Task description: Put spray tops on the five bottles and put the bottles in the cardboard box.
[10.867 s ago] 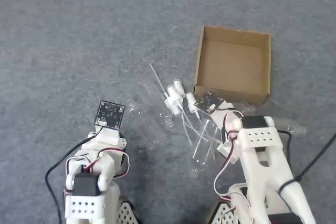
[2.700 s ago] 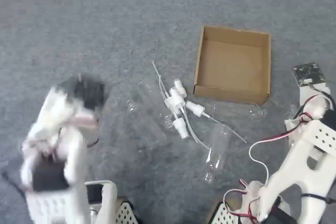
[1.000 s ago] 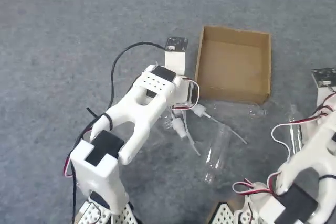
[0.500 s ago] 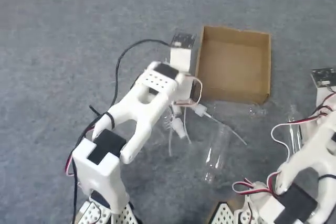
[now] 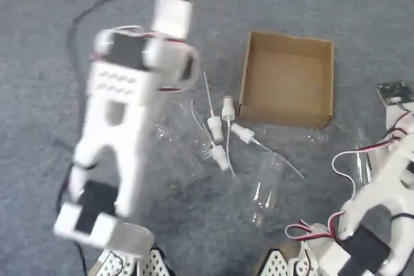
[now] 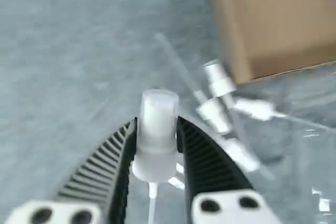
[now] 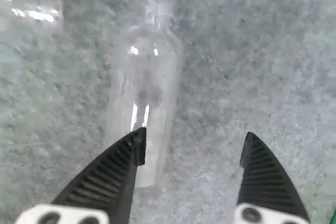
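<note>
My left gripper (image 6: 156, 124) is shut on a white spray top (image 6: 156, 135), held above the grey carpet beside the cardboard box (image 6: 273, 19). In the high view the left arm (image 5: 129, 95) stands raised to the left of the box (image 5: 288, 79). Several more spray tops (image 5: 220, 130) lie in a loose pile in front of the box, with clear bottles (image 5: 265, 189) around them. My right gripper (image 7: 194, 139) is open just above a clear capless bottle (image 7: 144, 87) lying on the carpet; the bottle sits close to one finger (image 7: 113, 171).
Another clear bottle (image 5: 291, 135) lies along the box's near wall, and one more (image 5: 178, 143) left of the spray tops. The right arm (image 5: 388, 179) stands at the right edge near a bottle (image 5: 359, 156). Open carpet stretches far left.
The left arm has lifted up and back from the pile of spray tops, carrying one top. The right arm has moved away to the right edge.
</note>
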Controlling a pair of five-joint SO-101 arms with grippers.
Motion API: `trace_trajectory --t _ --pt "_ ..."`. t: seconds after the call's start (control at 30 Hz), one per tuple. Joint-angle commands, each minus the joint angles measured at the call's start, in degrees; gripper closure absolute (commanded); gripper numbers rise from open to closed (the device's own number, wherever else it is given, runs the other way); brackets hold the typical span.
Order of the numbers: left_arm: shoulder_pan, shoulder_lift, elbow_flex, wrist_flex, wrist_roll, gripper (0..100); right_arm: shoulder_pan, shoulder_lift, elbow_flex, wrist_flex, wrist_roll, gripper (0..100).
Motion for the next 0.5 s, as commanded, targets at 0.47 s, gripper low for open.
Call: trace_trajectory --t 0.47 --pt "-24.2 -21.4 69.3 -43.4 -17.8 98 -5.4 -0.3 0.0 -0.7 -4.3 75.7"
